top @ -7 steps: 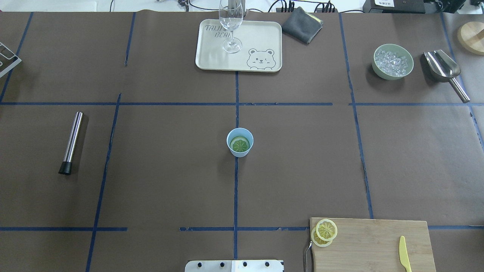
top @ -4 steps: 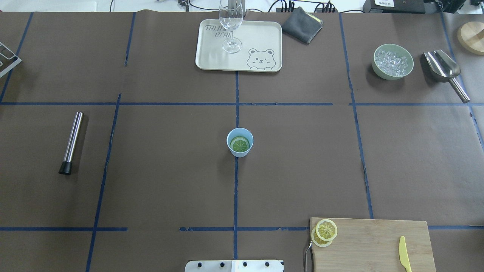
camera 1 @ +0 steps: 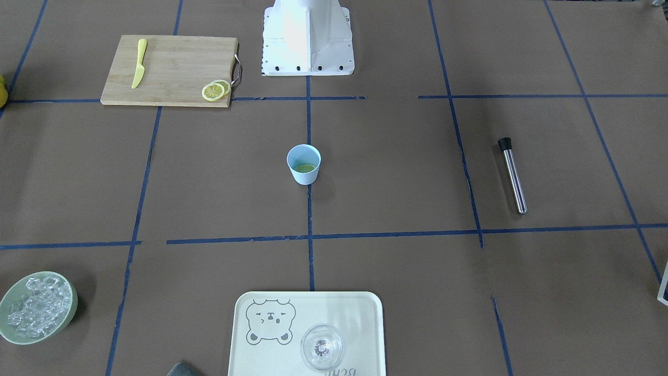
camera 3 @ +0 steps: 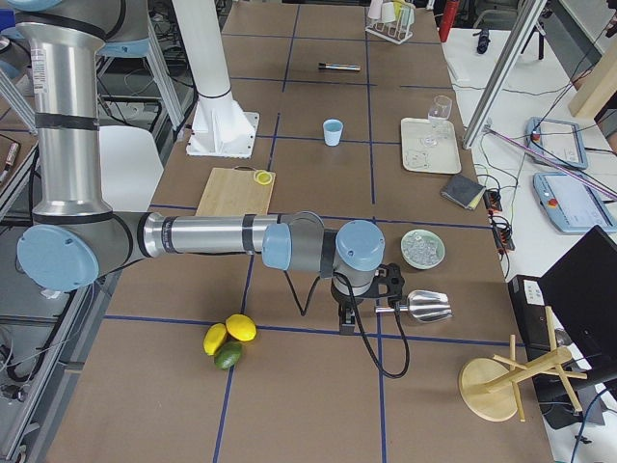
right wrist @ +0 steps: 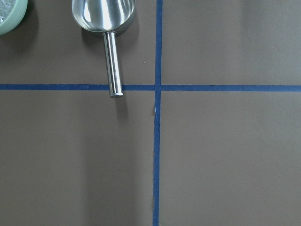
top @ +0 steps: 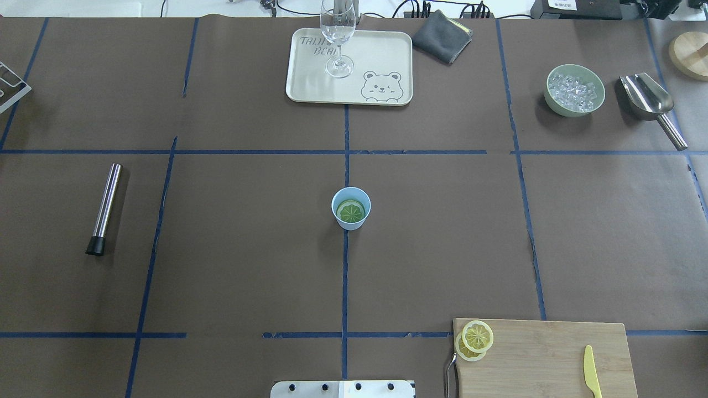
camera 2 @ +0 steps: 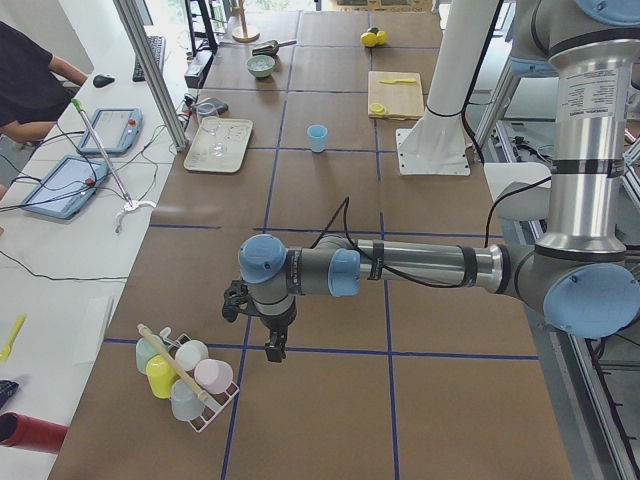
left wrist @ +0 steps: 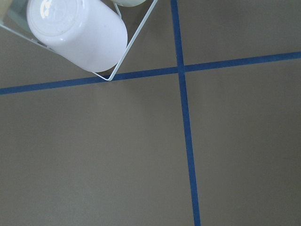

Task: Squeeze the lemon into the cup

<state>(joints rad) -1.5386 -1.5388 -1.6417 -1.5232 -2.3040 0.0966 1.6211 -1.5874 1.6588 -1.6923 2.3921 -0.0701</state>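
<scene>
Resting flat inside the cup [top: 354, 225] at desk centre: one lime [top: 350, 211] slice. Two more slices lie on the cutting board [top: 542, 359]. The left claw [camera 2: 271, 348] and right claw [camera 3: 345, 323] hang at opposite desk ends; whether spread or pressed together cannot be told. Judged: deposit done, little left.

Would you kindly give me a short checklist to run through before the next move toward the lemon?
1. Cup upright, mid-table: ok.
2. Cup empty: not ok, a greenish slice lies inside.
3. Lemon slices on the cutting board, two overlapping: ok.
4. Left end effector open: cannot tell; it hangs near the cup rack.
5. Right end effector open: cannot tell; it hangs near the scoop.
</scene>
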